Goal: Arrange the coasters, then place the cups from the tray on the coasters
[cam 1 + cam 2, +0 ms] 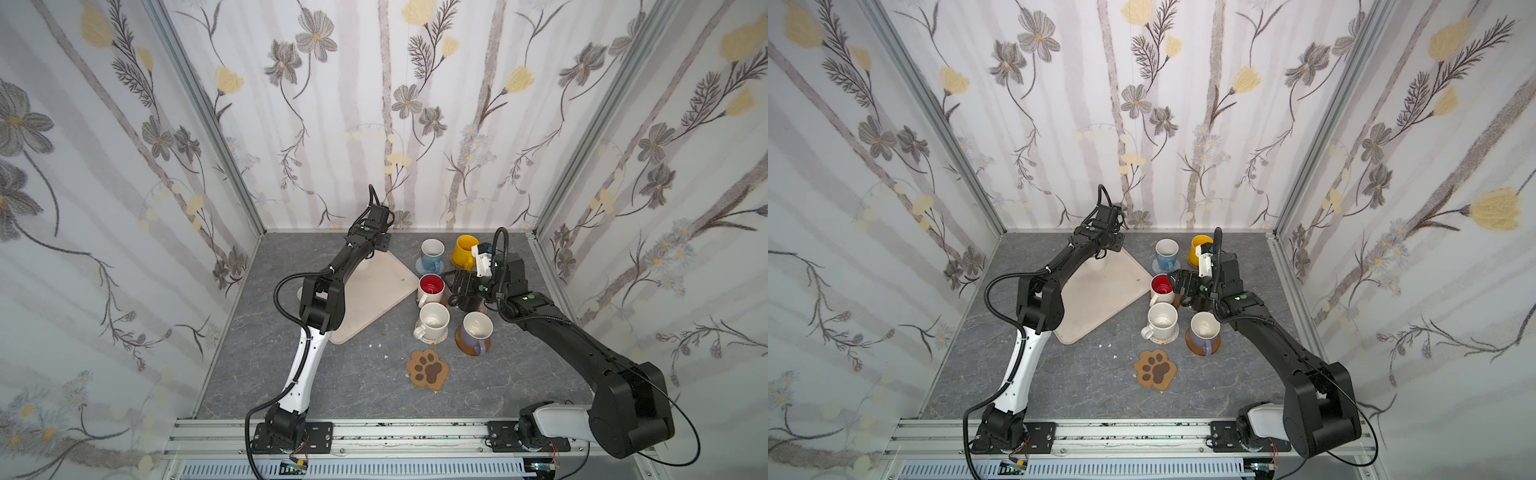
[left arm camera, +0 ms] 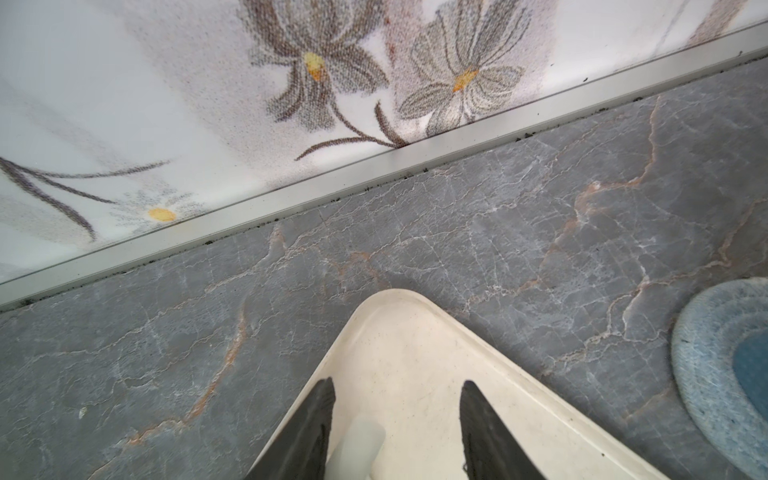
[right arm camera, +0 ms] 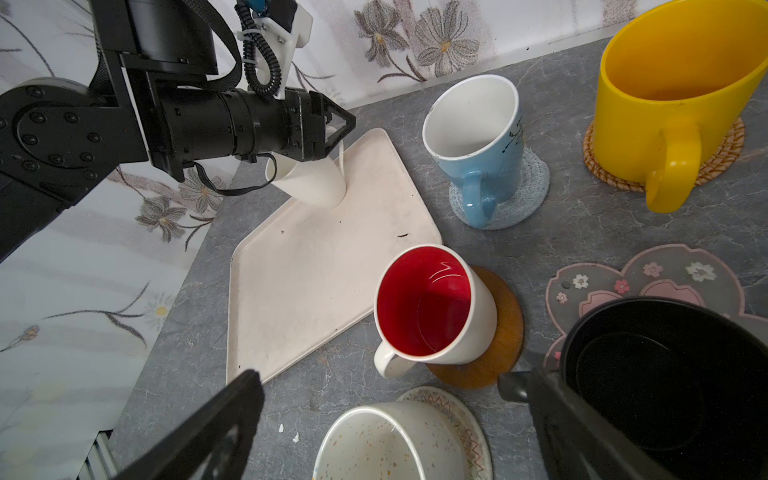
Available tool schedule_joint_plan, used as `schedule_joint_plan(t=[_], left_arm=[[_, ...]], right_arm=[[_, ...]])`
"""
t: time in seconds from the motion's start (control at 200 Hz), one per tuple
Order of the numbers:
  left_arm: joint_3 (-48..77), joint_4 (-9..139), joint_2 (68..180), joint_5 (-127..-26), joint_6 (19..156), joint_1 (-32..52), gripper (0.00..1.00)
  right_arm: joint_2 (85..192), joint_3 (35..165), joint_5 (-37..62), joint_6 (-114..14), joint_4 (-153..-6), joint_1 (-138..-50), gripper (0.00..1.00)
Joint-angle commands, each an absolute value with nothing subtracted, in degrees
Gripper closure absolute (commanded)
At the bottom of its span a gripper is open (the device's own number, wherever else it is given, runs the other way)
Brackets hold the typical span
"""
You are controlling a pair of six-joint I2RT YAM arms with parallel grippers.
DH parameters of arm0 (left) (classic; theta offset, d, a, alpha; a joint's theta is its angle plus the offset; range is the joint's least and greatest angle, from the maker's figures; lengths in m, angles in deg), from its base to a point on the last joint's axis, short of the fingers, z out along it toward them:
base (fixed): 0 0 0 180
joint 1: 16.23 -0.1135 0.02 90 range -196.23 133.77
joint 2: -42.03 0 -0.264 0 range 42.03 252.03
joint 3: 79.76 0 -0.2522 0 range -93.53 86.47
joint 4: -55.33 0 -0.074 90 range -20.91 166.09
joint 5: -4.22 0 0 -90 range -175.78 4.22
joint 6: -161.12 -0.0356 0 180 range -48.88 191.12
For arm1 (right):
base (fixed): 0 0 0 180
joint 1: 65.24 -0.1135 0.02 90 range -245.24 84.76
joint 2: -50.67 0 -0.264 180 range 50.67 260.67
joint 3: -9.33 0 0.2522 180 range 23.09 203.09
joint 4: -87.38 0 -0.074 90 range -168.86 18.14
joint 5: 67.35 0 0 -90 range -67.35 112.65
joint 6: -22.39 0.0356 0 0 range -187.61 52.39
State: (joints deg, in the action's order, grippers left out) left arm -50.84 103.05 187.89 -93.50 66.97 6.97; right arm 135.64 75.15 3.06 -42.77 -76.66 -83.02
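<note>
The beige tray (image 1: pixel 386 286) lies at the back left. On its far corner stands a white cup (image 3: pixel 307 178). My left gripper (image 3: pixel 336 137) hangs over it, jaws apart around its handle; the left wrist view shows a pale part of it (image 2: pixel 357 444) beside one finger. Light blue (image 1: pixel 432 253), yellow (image 1: pixel 464 249), red-lined (image 1: pixel 431 289), cream (image 1: pixel 433 320) and lavender (image 1: pixel 476 330) cups each sit on a coaster. My right gripper (image 1: pixel 451 289) is open beside the black cup (image 3: pixel 665 374), which stands on the pink-flower coaster (image 3: pixel 648 278). The paw-print coaster (image 1: pixel 428 370) lies bare.
The back wall and its metal rail (image 2: pixel 374 166) run close behind the left gripper. A few white crumbs (image 1: pixel 378 345) lie on the grey marble tabletop (image 1: pixel 332 382) in front of the tray. The six filled coasters crowd together right of the tray.
</note>
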Motion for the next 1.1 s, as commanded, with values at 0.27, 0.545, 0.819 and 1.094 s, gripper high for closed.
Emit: schedule_joint_plan(t=[0.27, 0.545, 0.819, 1.094], left_arm=[[-47.76, 104.11, 185.09, -93.42, 66.83, 7.68, 0.55], [-42.74, 104.08, 181.73, -93.24, 68.39, 8.28, 0.59], [-42.84, 104.02, 180.99, -94.39, 69.83, 8.21, 0.51], [-46.01, 104.14, 182.65, -95.53, 70.63, 7.38, 0.40]], right_arm=[[135.62, 74.86, 2.71, -42.91, -79.04, -82.99, 0.00], [135.53, 74.77, 2.44, -42.82, -79.56, -83.03, 0.00], [134.79, 74.25, 2.22, -42.74, -79.65, -83.17, 0.00], [134.95, 74.33, 2.26, -42.74, -79.65, -83.25, 0.00]])
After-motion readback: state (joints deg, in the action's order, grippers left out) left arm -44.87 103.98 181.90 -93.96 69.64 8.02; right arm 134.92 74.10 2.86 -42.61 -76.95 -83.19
